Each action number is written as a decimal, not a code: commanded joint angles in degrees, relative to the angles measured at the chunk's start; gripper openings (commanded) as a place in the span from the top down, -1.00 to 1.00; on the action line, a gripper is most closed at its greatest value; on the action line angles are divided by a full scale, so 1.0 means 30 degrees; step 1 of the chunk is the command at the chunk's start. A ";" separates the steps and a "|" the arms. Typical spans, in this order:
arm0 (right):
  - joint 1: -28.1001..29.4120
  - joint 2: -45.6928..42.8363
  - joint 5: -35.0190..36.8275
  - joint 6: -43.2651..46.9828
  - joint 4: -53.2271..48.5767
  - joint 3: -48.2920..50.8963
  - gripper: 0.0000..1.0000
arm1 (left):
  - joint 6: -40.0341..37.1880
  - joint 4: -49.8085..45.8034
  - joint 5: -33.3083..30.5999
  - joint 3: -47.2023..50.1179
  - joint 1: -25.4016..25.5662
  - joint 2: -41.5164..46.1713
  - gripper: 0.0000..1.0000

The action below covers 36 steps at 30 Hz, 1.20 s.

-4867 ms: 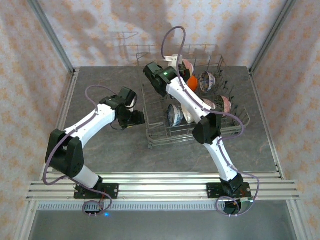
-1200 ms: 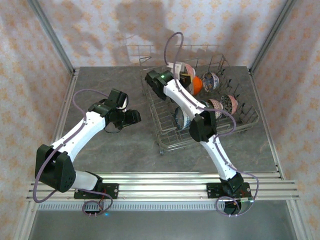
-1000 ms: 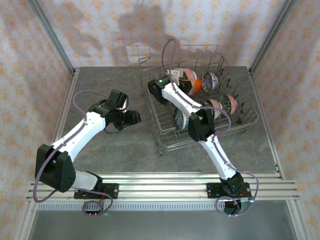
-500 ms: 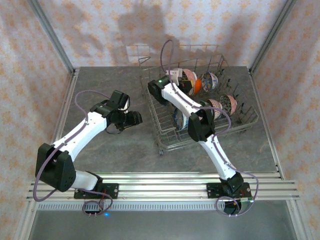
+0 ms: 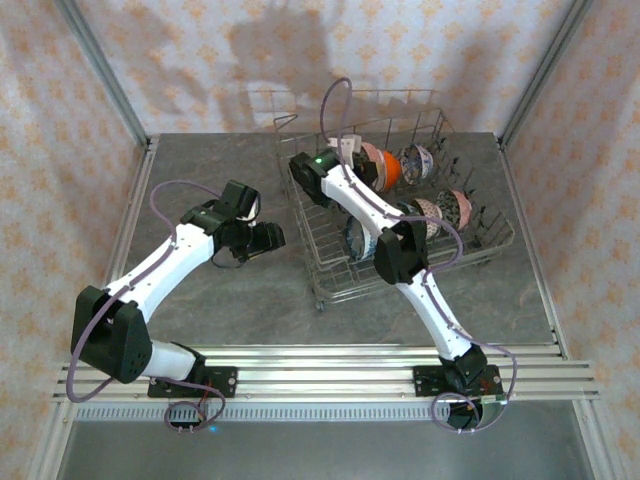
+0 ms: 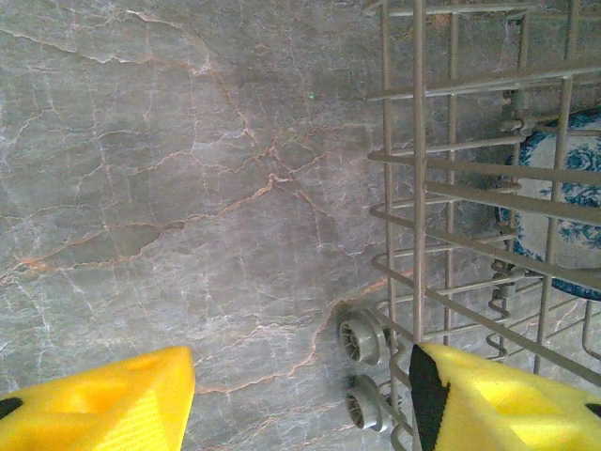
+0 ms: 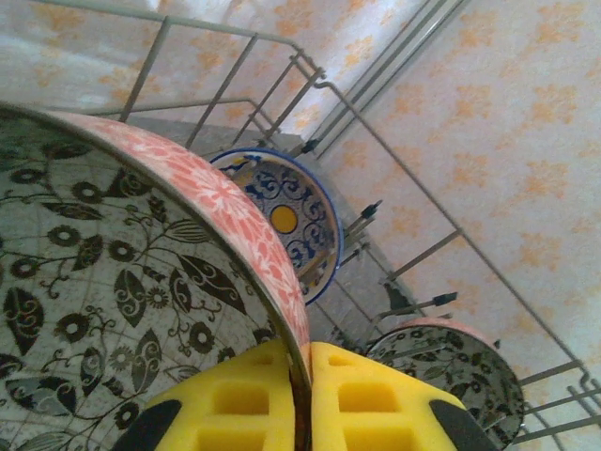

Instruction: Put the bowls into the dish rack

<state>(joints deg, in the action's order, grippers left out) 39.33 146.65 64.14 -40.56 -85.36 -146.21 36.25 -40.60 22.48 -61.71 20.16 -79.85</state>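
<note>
Worktop (image 5: 200, 170): grey marble look. The dish rack (image 5: 345, 285) sits on its far-right part, skewed to the worktop edges; its wire wall is also in the left wrist view (image 6: 451, 169). Bowls stand on edge in the rack, w/ an orange bowl (image 5: 392, 172) and a blue-white bowl (image 5: 415, 160) toward the rack's far side, more along its right side.

The pink-rimmed bowl (image 7: 141, 254), black floral inside, is at the rack's far-left area. The right hand (image 7: 305, 395) is clamped on its rim, one finger inside, one outside. Can't tell if it's seated betw the tines yet.

The left hand (image 6: 300, 395) has fingers apart and empty, over bare worktop just beside the rack's near-left corner.

Handling, judged: ceramic, so stiff, prob slick glaze, chips if knocked on wire. Light enough for a rim pinch, but may swing. The rim is the only real hold.
</note>
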 commanded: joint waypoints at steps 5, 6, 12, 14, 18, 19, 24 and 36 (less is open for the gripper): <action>0.1362 0.1104 -0.1194 0.0883 -0.0163 -0.0184 0.79 | 0.0310 0.0027 0.0003 -0.0735 0.0465 -0.0682 -0.27; 0.1362 0.1106 -0.1237 0.0939 -0.0124 -0.0261 0.77 | 0.0309 0.0011 0.0000 -0.0807 0.0486 -0.0717 -0.27; 0.1362 0.1120 -0.1599 0.1562 0.0406 -0.0328 0.59 | 0.0368 0.0056 -0.0044 -0.0988 0.0603 -0.0903 -0.27; 0.1377 0.1105 -0.1710 0.1756 0.0562 -0.0364 0.46 | 0.0396 0.0052 -0.0023 -0.1050 0.0682 -0.0980 -0.27; 0.1369 0.1098 -0.1835 0.2146 0.0685 -0.0591 0.38 | 0.0399 0.0057 -0.0040 -0.1165 0.0720 -0.1009 -0.27; 0.1348 0.1085 -0.1889 0.2246 0.0682 -0.0690 0.30 | 0.0426 0.0042 -0.0070 -0.1171 0.0745 -0.1009 -0.27; 0.1380 0.0794 -0.2384 0.2571 0.0764 -0.0948 0.17 | 0.0456 0.0053 -0.0080 -0.1218 0.0764 -0.1009 -0.27; 0.1538 -0.1074 -0.4163 0.3838 0.2154 -0.1257 -0.41 | 0.0398 -0.0158 -0.0165 -0.1770 0.0784 -0.0908 -0.28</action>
<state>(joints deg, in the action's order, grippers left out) 40.10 147.20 54.00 -31.11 -81.30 -147.00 37.30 -40.60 22.50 -64.75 22.15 -82.65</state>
